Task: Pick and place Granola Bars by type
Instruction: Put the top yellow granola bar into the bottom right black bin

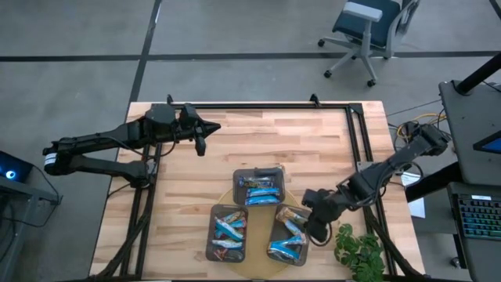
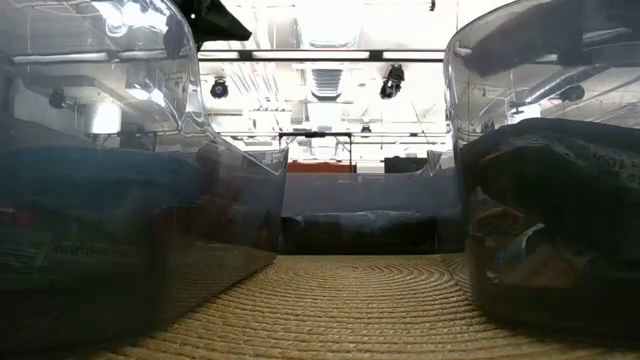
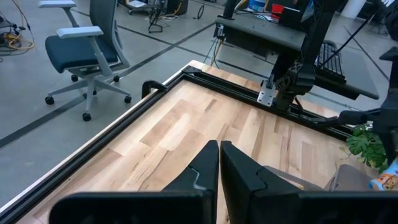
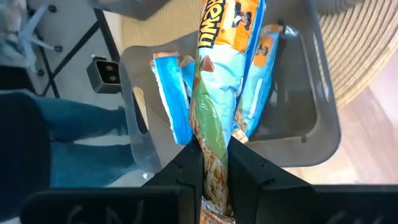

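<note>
The right gripper [image 4: 214,165], low and right of centre in the overhead frame, is clamped on one granola bar [image 4: 217,81], fingers pinching its lower end above the lower-right tray [image 1: 288,235]. More blue bars lie in that tray, in the lower-left tray [image 1: 227,233] and in the upper tray [image 1: 260,186], all on a round woven mat [image 2: 350,300]. The left gripper [image 3: 219,163], closed and empty, hovers at upper left.

Partial dark letters "HEWY" on the held granola bar [image 4: 214,81] wrapper
</note>
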`<move>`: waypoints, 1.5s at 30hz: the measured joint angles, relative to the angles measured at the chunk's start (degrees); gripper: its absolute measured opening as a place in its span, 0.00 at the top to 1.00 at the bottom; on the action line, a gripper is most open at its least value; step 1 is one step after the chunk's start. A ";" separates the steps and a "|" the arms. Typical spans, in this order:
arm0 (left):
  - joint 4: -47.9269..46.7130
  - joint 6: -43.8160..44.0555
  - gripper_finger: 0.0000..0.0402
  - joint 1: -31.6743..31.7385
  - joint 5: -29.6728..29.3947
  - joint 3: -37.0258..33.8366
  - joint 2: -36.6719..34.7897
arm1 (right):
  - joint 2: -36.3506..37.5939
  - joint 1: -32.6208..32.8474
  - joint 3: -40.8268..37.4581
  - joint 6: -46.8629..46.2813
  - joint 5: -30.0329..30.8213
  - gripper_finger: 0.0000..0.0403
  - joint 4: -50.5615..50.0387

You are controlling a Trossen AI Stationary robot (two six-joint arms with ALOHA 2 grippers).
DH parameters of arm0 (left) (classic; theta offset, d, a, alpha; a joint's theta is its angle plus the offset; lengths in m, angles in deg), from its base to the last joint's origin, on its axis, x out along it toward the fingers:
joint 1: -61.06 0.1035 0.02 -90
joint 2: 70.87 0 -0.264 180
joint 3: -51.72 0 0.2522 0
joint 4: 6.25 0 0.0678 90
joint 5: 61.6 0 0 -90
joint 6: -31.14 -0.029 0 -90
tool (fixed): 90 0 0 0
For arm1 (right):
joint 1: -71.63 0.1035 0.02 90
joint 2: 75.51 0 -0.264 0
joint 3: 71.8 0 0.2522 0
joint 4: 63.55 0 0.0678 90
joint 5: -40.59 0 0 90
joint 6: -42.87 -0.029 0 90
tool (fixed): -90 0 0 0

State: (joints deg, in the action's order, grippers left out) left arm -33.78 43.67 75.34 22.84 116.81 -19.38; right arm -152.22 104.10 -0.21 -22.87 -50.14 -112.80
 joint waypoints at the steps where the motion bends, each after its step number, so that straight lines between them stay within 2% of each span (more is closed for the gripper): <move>1: -0.01 0.00 1.00 0.00 0.00 0.00 0.00 | 0.00 0.39 -0.54 -1.14 0.44 0.89 0.73; 5: -0.01 -0.02 1.00 -0.01 0.00 0.00 0.00 | -0.02 1.60 -2.91 -4.91 2.37 0.89 5.48; 10: -0.01 -0.02 1.00 -0.02 0.00 0.00 0.00 | -0.06 2.48 -5.08 -5.41 3.27 0.89 12.28; 26: -0.22 -0.09 1.00 -0.01 -0.02 -0.02 -0.02 | -5.72 4.69 -5.01 -6.14 3.27 0.89 13.78; 45: -0.38 0.05 1.00 -0.02 -0.02 -0.02 -0.02 | -8.70 4.80 -4.90 -7.56 1.70 0.89 14.87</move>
State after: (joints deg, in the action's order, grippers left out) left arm -34.16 43.72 75.32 22.81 116.79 -19.40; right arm -160.92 108.90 -5.11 -30.42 -48.44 -97.93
